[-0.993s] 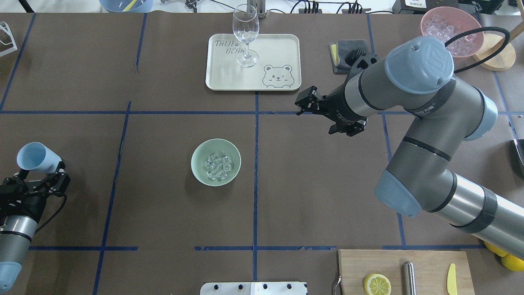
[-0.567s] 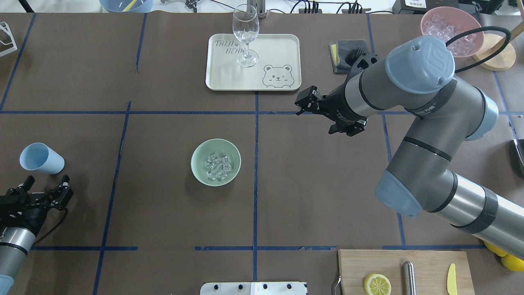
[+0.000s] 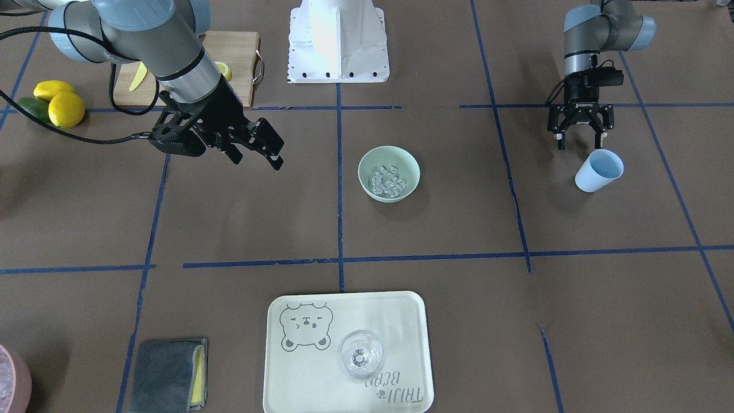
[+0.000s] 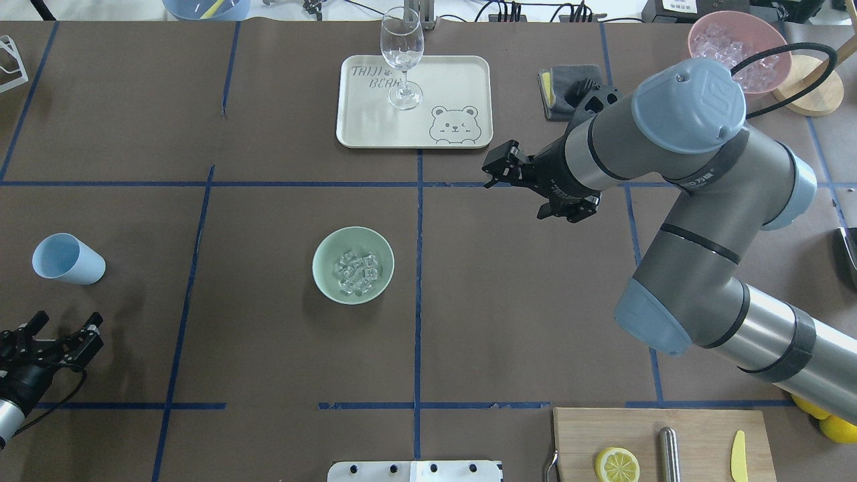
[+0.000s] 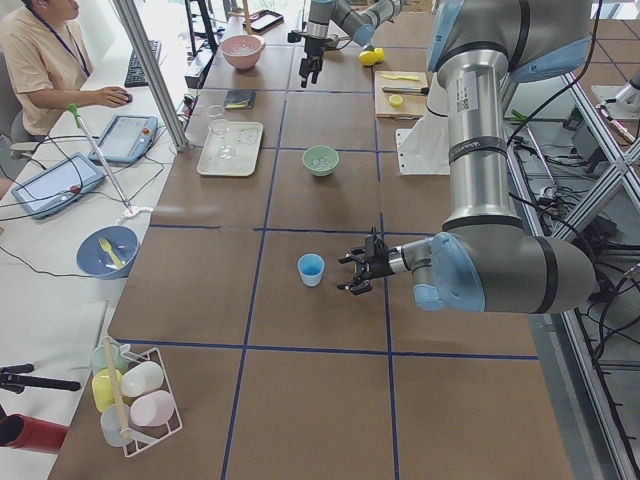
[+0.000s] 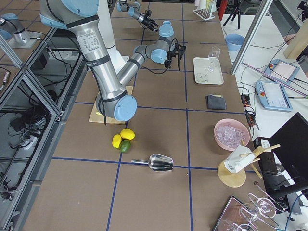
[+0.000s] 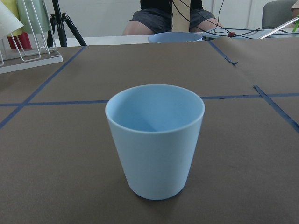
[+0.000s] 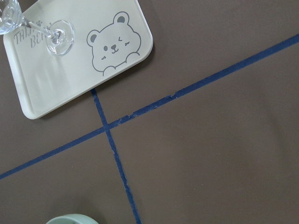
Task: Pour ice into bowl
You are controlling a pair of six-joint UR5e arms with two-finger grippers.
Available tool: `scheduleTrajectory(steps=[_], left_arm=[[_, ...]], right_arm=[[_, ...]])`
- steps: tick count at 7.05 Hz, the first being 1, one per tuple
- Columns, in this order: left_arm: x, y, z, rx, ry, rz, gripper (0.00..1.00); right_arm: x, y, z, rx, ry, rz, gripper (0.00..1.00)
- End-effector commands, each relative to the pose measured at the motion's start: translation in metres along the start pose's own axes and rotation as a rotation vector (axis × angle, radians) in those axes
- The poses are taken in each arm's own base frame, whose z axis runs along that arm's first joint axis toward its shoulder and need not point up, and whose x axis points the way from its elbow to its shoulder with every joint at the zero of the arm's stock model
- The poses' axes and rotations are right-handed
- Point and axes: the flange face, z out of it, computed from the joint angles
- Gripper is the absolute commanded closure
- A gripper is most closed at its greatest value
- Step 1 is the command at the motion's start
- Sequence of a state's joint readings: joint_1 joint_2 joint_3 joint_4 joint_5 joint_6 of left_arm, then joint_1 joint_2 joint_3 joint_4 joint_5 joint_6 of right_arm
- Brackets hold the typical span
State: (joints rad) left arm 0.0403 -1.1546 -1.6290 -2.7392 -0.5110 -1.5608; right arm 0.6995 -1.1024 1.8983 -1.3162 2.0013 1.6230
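Work surface: table covered in brown paper and marked off with blue tape lines.

1. The bowl sits near the table's middle, upright. The ice lies heaped inside it, and I see no cubes on the paper around it.
2. The light blue cup stands upright on the table at the robot's left. The left wrist view shows its inside bare.
3. The left gripper has its fingers spread and holds nothing. It is just beside the cup and clear of it. The bowl is well apart from it, toward the centre.
4. The right gripper hangs above the table on the other side of the bowl, fingers spread and empty. It is nearer the tray than the bowl.

Assessment: I judge the pour complete and the cup released. The step in hand is the close-out. My next command need only carry the left arm away without clipping the cup, which looks light enough to tip at a nudge.
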Motion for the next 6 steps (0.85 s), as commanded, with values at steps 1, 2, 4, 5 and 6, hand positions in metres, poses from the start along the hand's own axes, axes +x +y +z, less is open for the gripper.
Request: scheduleTrajectory(steps=[1,2,4,5,6], left_arm=[[-0.040,-0.023,-0.024,-0.028,0.071,0.006,0.00],[-0.059,-0.039,-0.032,-0.023,0.102,0.018,0.00],[-0.137,-0.068,-0.047,-0.066,0.095,0.073,0.00],[-0.178,-0.078,-0.053,-0.077,0.152,0.113,0.00],[-0.204,-0.089,-0.060,-0.086,0.229,0.112,0.00]], right_arm=[[0.002,0.000,-0.001,0.000,0.001,0.000,0.00],[0.002,0.000,-0.001,0.001,0.001,0.001,0.00],[0.004,-0.001,0.001,0.001,0.005,0.002,0.00],[0.004,0.000,0.003,0.002,0.007,0.003,0.00],[-0.001,0.009,0.006,-0.007,0.003,0.010,0.00]])
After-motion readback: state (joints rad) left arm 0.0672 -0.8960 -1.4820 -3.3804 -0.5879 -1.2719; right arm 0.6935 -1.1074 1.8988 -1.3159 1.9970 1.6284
